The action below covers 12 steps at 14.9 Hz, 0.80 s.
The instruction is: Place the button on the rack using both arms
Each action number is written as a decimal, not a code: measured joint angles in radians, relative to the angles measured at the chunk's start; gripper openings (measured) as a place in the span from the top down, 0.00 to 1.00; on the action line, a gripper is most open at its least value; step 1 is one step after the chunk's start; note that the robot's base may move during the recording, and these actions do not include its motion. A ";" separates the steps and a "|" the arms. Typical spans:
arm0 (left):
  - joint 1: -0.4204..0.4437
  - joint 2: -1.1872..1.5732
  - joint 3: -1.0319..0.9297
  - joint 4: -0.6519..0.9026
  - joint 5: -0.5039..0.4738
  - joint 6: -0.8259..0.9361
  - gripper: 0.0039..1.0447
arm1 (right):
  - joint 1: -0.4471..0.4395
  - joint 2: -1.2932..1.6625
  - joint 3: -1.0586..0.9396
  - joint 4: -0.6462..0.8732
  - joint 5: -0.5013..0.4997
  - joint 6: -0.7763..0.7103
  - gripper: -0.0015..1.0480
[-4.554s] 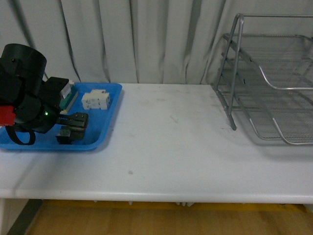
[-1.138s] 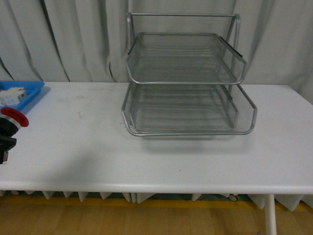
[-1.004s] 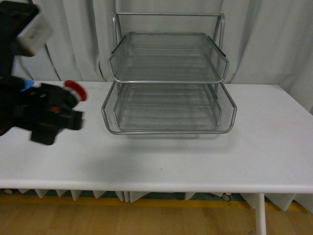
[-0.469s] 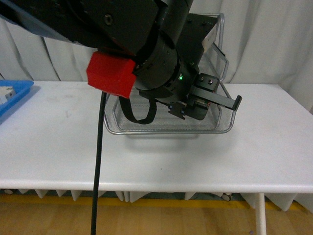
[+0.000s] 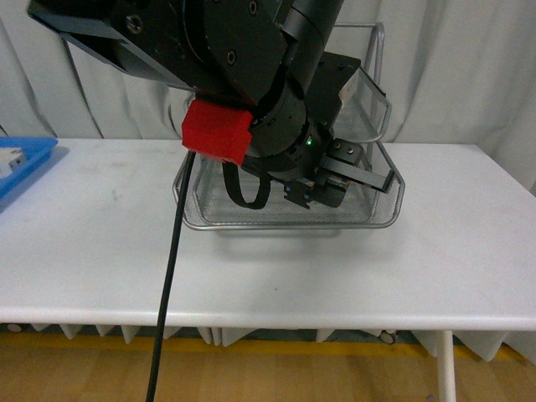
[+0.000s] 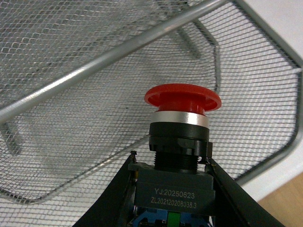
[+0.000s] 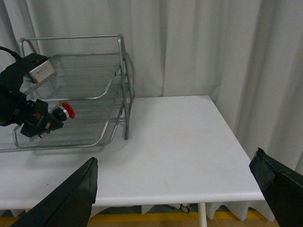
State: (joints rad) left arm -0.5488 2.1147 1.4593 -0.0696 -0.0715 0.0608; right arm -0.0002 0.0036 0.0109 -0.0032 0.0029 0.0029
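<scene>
Right, the left gripper (image 6: 171,163) is clamped on the black body of the button (image 6: 182,101), with its red cap pointing into the rack (image 7: 120,61), just above the bottom tier's mesh. The left arm (image 5: 234,50) blocks most of the rack from the front. The right gripper (image 7: 175,194) gapes wide, well to the right in front of the white table (image 5: 469,234). A blue tray (image 5: 29,167) sits far left.

Button (image 6: 180,156) body, two printed lines: "YJ.20250623" above, "ZL202120208038.3" below. No other legible text.
</scene>
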 joint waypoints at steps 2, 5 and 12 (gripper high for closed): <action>0.018 0.047 0.070 -0.051 -0.008 0.001 0.66 | 0.000 0.000 0.000 0.000 0.000 0.000 0.06; 0.039 0.108 0.168 -0.113 -0.020 0.014 0.66 | 0.000 0.000 0.000 0.000 0.000 0.000 0.06; 0.060 0.198 0.295 -0.196 -0.032 -0.075 0.29 | 0.000 0.000 0.000 0.000 0.000 0.000 0.06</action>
State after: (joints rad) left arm -0.4885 2.3127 1.7542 -0.2661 -0.1036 -0.0143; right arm -0.0002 0.0036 0.0109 -0.0032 0.0029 0.0029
